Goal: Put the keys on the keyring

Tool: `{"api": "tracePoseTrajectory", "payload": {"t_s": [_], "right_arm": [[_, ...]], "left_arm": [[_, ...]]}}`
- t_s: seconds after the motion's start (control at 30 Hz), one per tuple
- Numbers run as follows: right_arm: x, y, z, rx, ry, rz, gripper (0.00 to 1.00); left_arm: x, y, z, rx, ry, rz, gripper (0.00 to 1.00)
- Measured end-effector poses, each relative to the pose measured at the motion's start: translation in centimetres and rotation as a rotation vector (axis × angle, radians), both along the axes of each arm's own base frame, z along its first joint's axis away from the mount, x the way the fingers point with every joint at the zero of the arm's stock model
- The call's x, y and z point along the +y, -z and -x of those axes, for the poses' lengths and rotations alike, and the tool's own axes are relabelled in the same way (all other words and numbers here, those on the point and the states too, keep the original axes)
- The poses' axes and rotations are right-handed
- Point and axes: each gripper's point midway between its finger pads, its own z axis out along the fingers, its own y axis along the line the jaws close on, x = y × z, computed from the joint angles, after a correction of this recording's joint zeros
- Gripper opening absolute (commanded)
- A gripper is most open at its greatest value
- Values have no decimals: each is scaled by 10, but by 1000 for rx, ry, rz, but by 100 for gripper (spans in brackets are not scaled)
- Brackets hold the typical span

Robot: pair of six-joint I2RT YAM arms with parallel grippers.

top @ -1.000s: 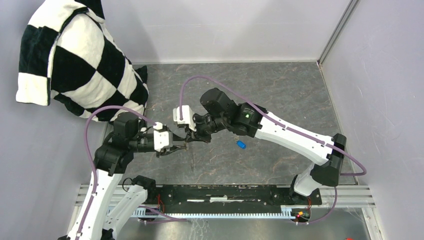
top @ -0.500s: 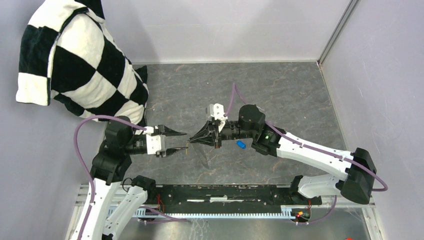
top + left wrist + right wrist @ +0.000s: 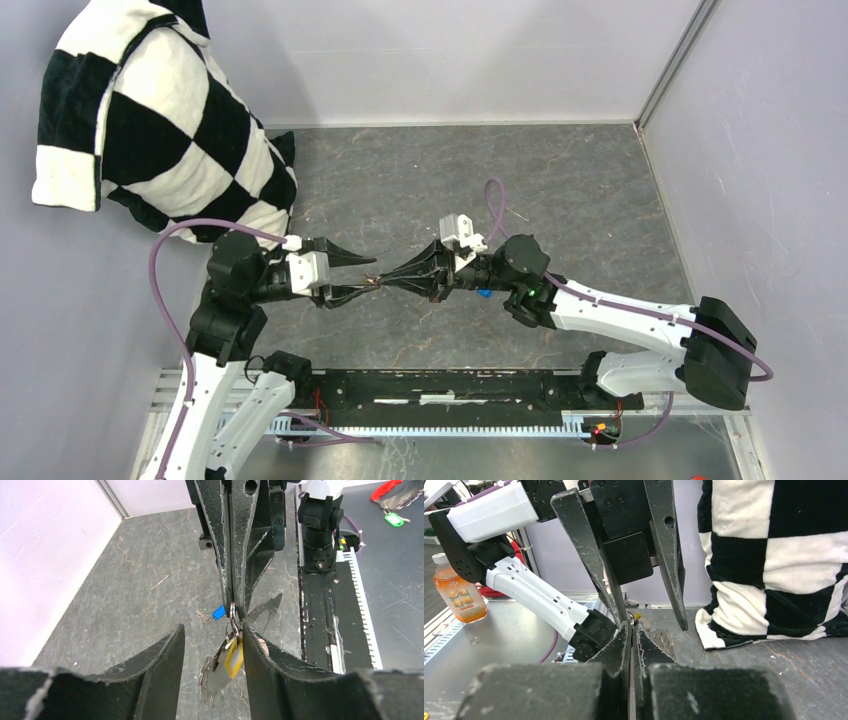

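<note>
Grey floppy metal keyring point(image 3: 232, 613), yellow-capped silver key point(image 3: 234, 656) dangling, pinched in shut right gripper point(image 3: 234, 608), now pushed between jaws of part-open, empty left gripper point(image 3: 212, 630); we expect handover. Blue-capped silver key point(image 3: 218, 612) lies beyond right gripper.

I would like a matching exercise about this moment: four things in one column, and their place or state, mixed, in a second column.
1 yellow key
2 blue key
3 left gripper
4 right gripper

a lying on the table
b jaws open
c hanging in the air
d jaws shut on the keyring

Pairs: 1c, 2a, 3b, 4d.
</note>
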Motion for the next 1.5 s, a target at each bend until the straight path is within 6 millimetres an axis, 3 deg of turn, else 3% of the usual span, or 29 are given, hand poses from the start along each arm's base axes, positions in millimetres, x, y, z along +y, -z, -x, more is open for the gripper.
{"api": "tracePoseTrajectory", "payload": {"t_s": [0.23, 0.7, 1.0, 1.23, 1.5], "right_arm": [[1, -6, 4, -11, 15, -47, 0], [2, 4, -4, 4, 57, -9, 1], [3, 2, -4, 8, 55, -7, 0], [6, 6, -4, 13, 51, 5, 0], [7, 5, -5, 22, 49, 6, 0]], "left_arm": [[1, -3, 4, -12, 5, 8, 46], [16, 0, 13, -307, -54, -30, 31], [16, 5, 10, -348, -57, -42, 29], [15, 5, 7, -357, -51, -46, 16], [13, 10, 15, -417, -8, -45, 8]]}}
